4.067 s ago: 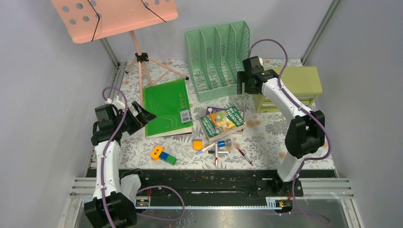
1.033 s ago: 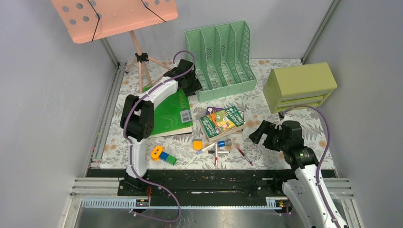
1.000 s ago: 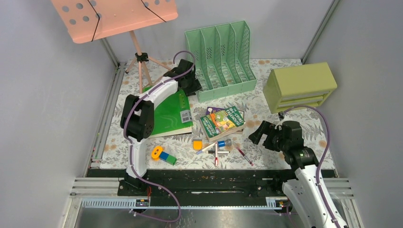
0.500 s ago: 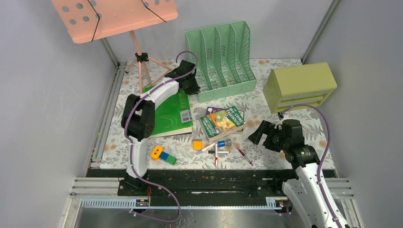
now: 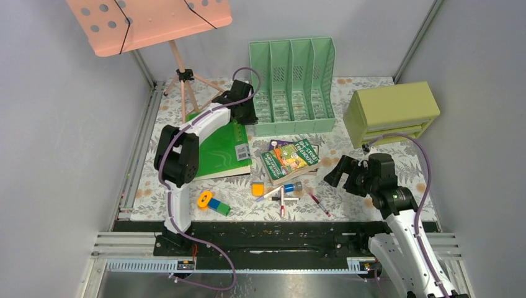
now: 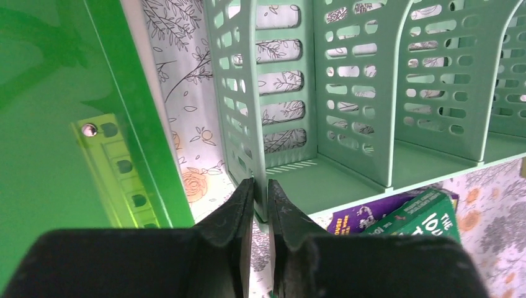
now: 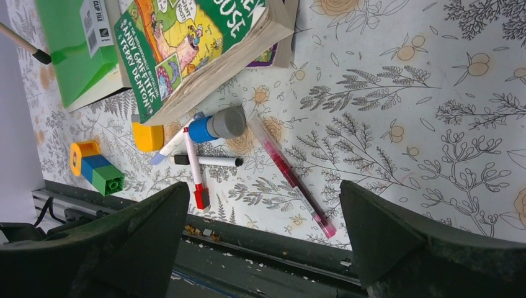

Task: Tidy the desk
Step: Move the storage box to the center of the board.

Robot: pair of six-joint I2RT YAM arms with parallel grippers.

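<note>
Desk tidying starts at the left gripper, its jaws pinched onto the thin near-left corner wall of the mint file rack at the back of the cloth-covered top; the right gripper hangs spread wide and empty over loose pens near the front edge. The desk lies fixed and flat beneath everything, so I judge only its clutter is for grasping: the light, stiff rack should drag across cloth if held low, while thin pens may roll and want a mid-barrel pinch.
</note>
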